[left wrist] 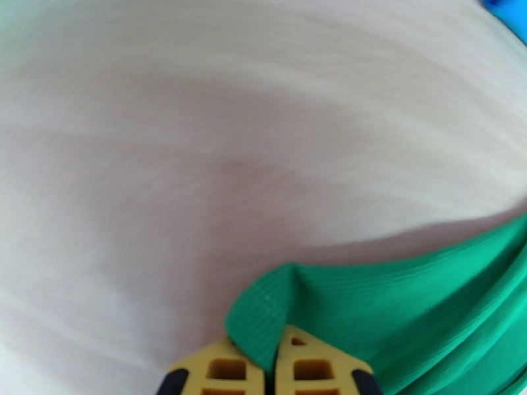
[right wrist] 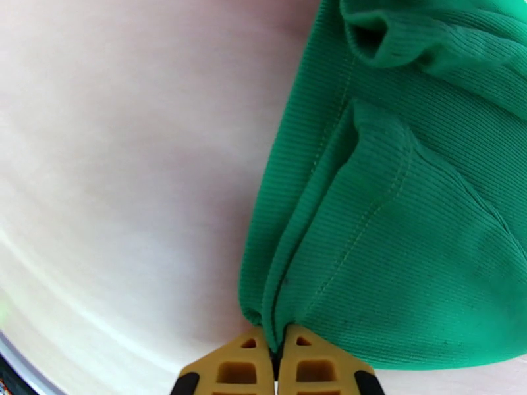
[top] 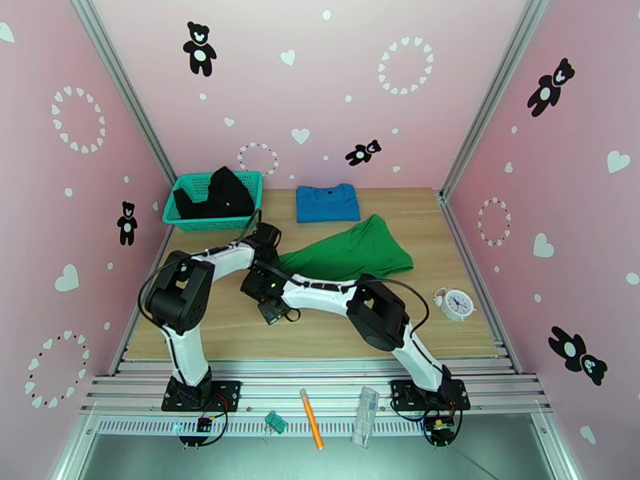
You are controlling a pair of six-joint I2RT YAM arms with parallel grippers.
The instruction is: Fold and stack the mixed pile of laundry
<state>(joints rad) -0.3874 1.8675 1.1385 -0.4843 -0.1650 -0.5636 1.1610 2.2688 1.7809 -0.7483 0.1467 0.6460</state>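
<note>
Crumpled bright green cloth garment (top: 352,251) lies unfolded right of the teal plastic mesh basket (top: 180,224); left gripper (left wrist: 273,355) and right gripper (right wrist: 277,353) each pinch its edge; the folded medium-blue shirt (top: 326,203), just right of the basket, looks done; the black garment (top: 214,194) lies inside the basket, untouched.

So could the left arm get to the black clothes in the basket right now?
Probably not yet. The basket holding the black garment sits close by, nothing between, but the left gripper is shut on the green garment, so it would likely have to let go first.
</note>
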